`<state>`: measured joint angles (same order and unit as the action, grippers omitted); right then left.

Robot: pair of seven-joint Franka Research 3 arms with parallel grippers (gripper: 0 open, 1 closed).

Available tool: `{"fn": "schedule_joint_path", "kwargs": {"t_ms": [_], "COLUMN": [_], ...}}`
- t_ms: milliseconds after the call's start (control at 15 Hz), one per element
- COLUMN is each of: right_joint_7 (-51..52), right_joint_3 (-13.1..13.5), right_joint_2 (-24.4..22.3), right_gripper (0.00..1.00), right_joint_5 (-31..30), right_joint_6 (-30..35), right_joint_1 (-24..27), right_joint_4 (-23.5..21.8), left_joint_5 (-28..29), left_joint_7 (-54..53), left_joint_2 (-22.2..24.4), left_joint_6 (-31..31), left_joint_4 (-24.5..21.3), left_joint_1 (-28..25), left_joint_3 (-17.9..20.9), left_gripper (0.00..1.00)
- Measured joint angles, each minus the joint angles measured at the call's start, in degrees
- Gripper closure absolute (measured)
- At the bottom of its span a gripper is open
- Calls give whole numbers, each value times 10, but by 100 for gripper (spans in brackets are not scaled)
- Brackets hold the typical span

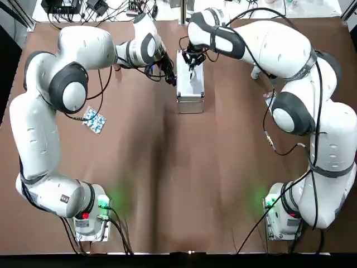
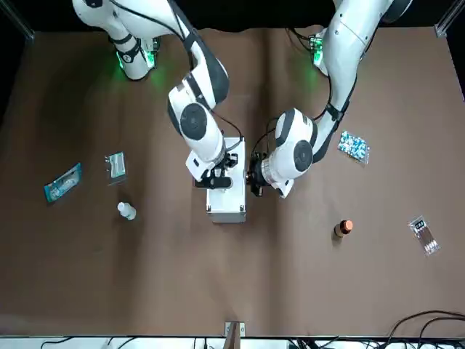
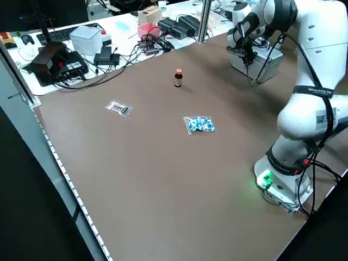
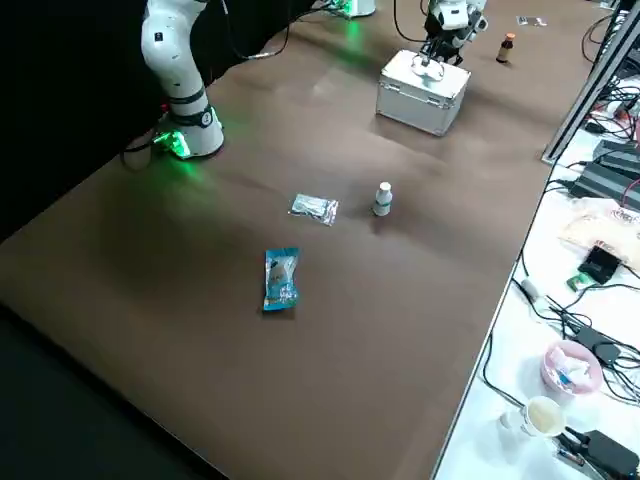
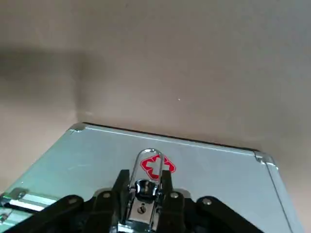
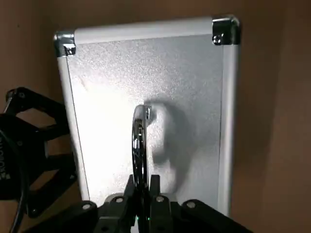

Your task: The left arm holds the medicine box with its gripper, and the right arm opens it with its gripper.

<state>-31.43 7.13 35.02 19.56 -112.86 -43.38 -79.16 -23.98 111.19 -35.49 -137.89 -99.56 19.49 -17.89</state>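
Gripping from above, the right pincer (image 6: 142, 187) is clamped on the thin handle (image 6: 139, 141) of the medicine box (image 1: 190, 89) directly beneath it. Beside it, the left pincer (image 5: 144, 175) is closed on the side clasp (image 5: 142, 188). With the clasp latched, pulling would probably lift the whole box off the table (image 1: 167, 167) or slip.

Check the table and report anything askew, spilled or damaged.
Nothing stands out. The box sits flat, lid shut, right gripper on its handle, left gripper at its latch; the white bottle and brown bottle stand upright.
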Motion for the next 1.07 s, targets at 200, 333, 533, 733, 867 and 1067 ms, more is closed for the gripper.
{"fn": "schedule_joint_path", "kwargs": {"t_ms": [200,333,533,733,867,1067], "right_joint_7": [32,49,66,89,99,117], "right_joint_3": [-4,-5,-8,-12,-14,-16], "right_joint_2": [-1,-2,-4,-7,-10,-14], "right_gripper": [87,87,87,87,87,87], "right_joint_5": [24,34,43,54,59,65], "right_joint_6": [20,38,60,80,91,104], "right_joint_1": [17,26,40,55,64,76], "right_joint_4": [3,7,12,14,14,11], "left_joint_5": [0,0,0,0,0,0], "left_joint_7": [0,0,1,1,1,1], "left_joint_2": [0,1,1,1,1,1], "left_joint_6": [0,0,0,0,0,0], "left_joint_4": [0,0,1,1,1,1], "left_joint_1": [0,0,0,0,0,0], "left_joint_3": [0,-1,-1,-2,-2,-2], "left_gripper": [69,69,69,69,69,69]}}
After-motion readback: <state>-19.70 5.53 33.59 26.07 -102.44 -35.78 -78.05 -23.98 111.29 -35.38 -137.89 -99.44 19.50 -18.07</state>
